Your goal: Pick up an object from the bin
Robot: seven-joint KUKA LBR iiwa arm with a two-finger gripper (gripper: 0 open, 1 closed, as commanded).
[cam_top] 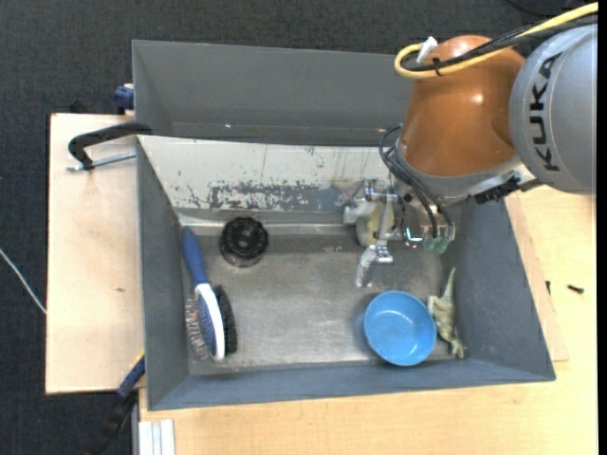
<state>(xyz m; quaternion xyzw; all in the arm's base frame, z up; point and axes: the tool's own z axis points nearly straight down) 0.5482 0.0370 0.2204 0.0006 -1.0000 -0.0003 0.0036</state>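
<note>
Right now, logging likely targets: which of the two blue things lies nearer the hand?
The round blue bowl, just below the hand in the picture; the blue-handled brush lies along the left wall of the bin.

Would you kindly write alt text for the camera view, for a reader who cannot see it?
A robot arm's gripper hangs in a grey metal bin, close to a blue bowl. A blue-handled brush and a black round object lie at the left.

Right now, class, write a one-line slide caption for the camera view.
Gripper low in grey bin near a blue bowl; blue-handled brush and black round thing at left.
</note>
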